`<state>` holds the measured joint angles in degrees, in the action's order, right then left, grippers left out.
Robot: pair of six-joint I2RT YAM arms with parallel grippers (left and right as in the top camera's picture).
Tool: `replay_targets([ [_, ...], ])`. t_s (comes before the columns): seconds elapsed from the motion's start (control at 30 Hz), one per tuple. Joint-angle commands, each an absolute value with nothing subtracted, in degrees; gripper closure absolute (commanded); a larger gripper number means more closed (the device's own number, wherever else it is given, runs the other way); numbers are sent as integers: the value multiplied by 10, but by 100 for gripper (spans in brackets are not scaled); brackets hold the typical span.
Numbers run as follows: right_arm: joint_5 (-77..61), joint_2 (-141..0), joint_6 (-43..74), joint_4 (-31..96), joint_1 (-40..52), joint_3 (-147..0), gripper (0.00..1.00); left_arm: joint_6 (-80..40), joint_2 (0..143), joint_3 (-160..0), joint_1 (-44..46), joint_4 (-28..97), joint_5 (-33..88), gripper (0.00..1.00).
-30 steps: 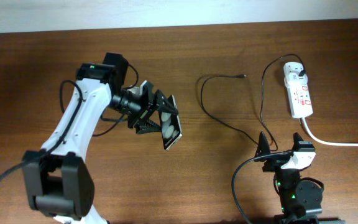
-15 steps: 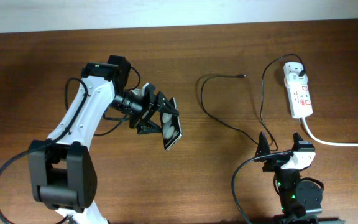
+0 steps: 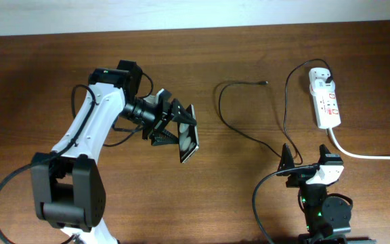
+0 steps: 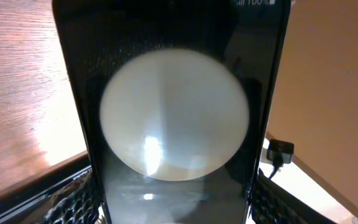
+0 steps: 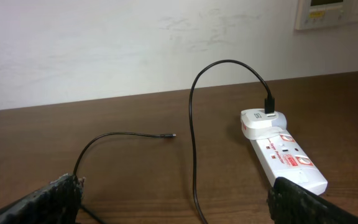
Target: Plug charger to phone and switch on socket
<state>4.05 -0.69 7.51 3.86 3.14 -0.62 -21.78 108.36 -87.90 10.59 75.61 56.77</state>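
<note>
**A:** Overhead view first: what has been altered over the last second?

**B:** The left arm's upper links have been swung towards the right, and the phone (image 3: 188, 139) has been carried slightly that way with them. In the last half second almost nothing has been moved. The right arm has been left as it was.

**A:** What is meant by that for the task?

**B:** The phone is judged to be in transit towards the charger (image 3: 264, 83), whose tip lies on the table (image 3: 46, 68) well apart from it. The phone has not been plugged in yet. The power strip (image 3: 327, 105) stands at the far right with the adapter seated in it, and no gripper is near it.

**A:** How are the arms posed?

**B:** The left arm is bent and reached across. The left gripper (image 3: 171, 125) is turned sideways and spread partway, and the phone is clamped by its edges between the fingers (image 4: 67, 199), lifted and tilted. The right gripper (image 3: 308, 165) is parked low near its base, spread wide, with nothing held.
</note>
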Motion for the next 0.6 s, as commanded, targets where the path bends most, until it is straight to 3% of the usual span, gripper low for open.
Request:
replay_targets([
  [0.0,48,-3,74,42,29,-3,1,-196,1063,-882,103,757,606,45],
  [0.2,48,-3,74,42,29,-3,1,-196,976,-882,103,757,601,46],
  [0.43,48,-3,74,42,29,-3,2,-196,836,-882,103,803,524,47],
  [0.57,48,-3,74,42,29,-3,1,-212,762,-882,103,804,422,47],
])
